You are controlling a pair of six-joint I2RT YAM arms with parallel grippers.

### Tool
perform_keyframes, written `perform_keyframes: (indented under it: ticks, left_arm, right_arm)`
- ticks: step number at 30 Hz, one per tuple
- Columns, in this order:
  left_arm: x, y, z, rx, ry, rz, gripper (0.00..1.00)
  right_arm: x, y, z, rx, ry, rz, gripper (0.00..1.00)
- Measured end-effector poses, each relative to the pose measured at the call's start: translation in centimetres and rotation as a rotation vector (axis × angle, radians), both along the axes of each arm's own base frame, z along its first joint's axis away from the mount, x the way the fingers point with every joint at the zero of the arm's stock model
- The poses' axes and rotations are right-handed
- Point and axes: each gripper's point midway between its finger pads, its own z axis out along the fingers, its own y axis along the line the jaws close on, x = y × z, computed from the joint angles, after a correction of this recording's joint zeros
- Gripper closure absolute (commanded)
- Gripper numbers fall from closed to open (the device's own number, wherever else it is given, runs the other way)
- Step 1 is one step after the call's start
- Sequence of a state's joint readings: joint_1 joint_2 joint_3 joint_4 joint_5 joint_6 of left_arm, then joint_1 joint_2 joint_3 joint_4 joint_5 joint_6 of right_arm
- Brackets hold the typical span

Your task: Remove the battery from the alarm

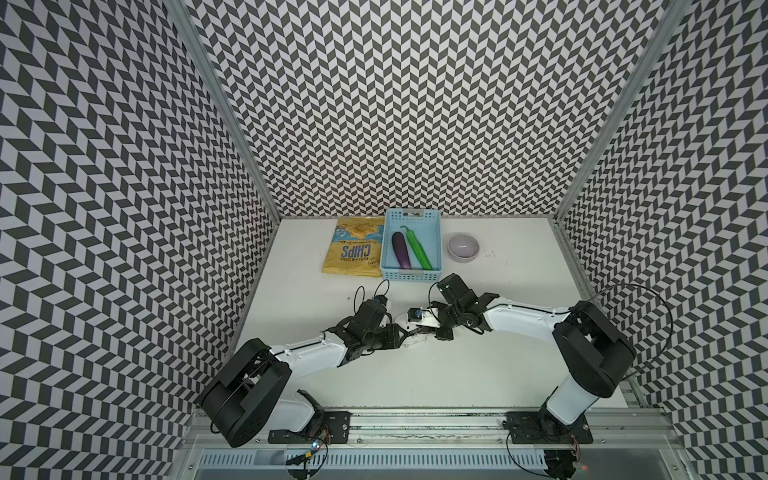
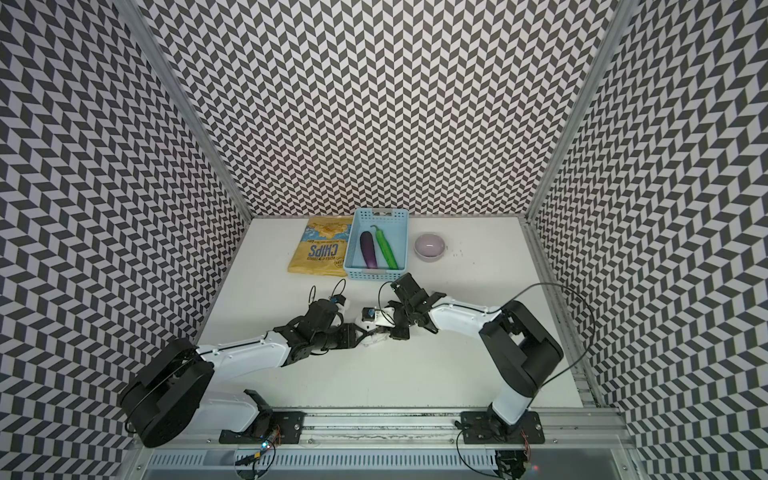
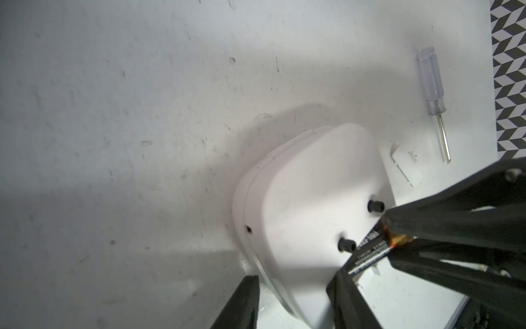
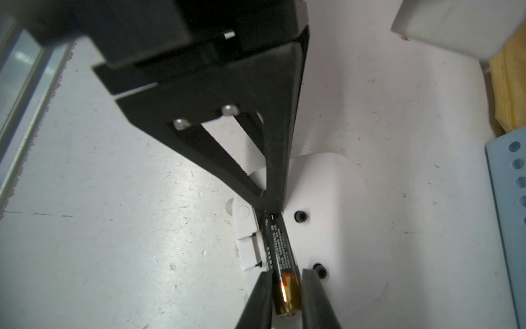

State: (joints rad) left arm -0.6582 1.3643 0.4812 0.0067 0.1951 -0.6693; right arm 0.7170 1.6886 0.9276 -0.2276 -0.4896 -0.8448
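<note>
The alarm [image 3: 307, 185] is a white rounded-square clock resting back up on the table, and it shows between the two arms in both top views [image 1: 415, 341] [image 2: 376, 338]. My left gripper [image 3: 294, 276] is part open around its edge, one finger on each side of the body. The battery [image 4: 280, 256], black with a gold end, lies in the slot in the back. My right gripper [image 4: 287, 273] is closing on the gold end, with its fingers [image 4: 262, 299] on both sides. The battery's far end sits under a left finger [image 4: 279, 171].
A thin screwdriver with a clear handle [image 3: 429, 85] and a small flat white cover piece [image 3: 405, 162] lie beside the alarm. At the back stand a yellow chips bag [image 1: 357, 249], a blue basket [image 1: 409, 274] holding an eggplant and a green vegetable, and a pale bowl [image 1: 464, 246].
</note>
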Motion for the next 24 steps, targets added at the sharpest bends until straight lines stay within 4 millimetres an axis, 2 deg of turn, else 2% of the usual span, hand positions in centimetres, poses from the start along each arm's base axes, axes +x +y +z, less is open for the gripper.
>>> perform_keyframes:
  ticks: [4, 9, 14, 18, 20, 24]
  left_arm:
    - [0.1, 0.1, 0.0, 0.001, -0.002, 0.001, 0.58]
    - [0.2, 0.3, 0.0, 0.010, -0.005, 0.009, 0.48]
    - [0.1, 1.1, 0.1, 0.027, -0.005, 0.030, 0.37]
    - [-0.2, 2.3, 0.2, 0.044, 0.005, 0.054, 0.32]
    - [-0.4, 2.9, 0.5, 0.046, 0.003, 0.065, 0.29]
    - [0.2, 3.5, 2.4, 0.014, -0.048, 0.079, 0.27]
  right_arm:
    - [0.0, 0.0, 0.1, -0.004, 0.004, 0.000, 0.93]
    - [0.0, -0.2, 0.3, -0.013, 0.001, -0.006, 0.96]
    - [0.2, -1.5, 1.5, -0.035, -0.013, -0.043, 0.96]
    - [2.0, -3.6, 3.5, -0.017, -0.039, -0.129, 0.96]
    - [3.5, -5.0, 4.5, -0.011, -0.063, -0.206, 0.90]
    - [5.8, -7.1, 4.5, -0.039, -0.081, -0.343, 0.91]
